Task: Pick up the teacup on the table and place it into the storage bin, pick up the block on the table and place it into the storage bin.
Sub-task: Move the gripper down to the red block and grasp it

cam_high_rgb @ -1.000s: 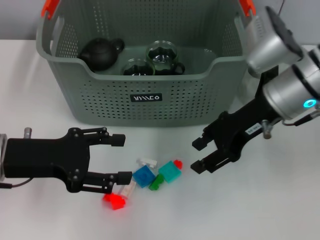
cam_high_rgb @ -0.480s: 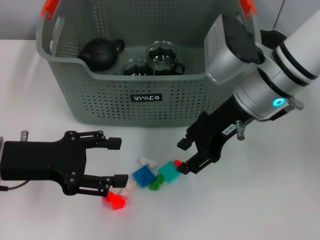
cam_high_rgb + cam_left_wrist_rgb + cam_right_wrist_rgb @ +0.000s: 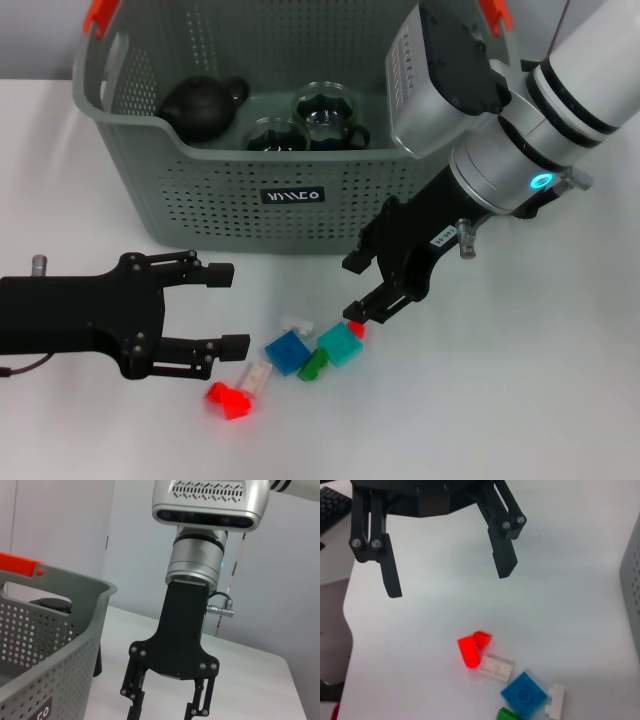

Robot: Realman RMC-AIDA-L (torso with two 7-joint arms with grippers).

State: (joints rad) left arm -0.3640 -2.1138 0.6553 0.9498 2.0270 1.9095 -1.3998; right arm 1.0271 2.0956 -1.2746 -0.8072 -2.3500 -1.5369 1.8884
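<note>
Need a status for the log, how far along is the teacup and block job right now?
Teacups look done: two glass cups sit inside the bin beside a black teapot. Blocks are in hand: the right gripper is open just above the teal block, while the left gripper is open beside the pile. Left: every block is on the table, none in the bin.

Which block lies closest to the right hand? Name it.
The small red block beside the teal block. It lies right at the right hand fingertips; the blue, green, white and other red blocks lie farther toward the left hand.
</note>
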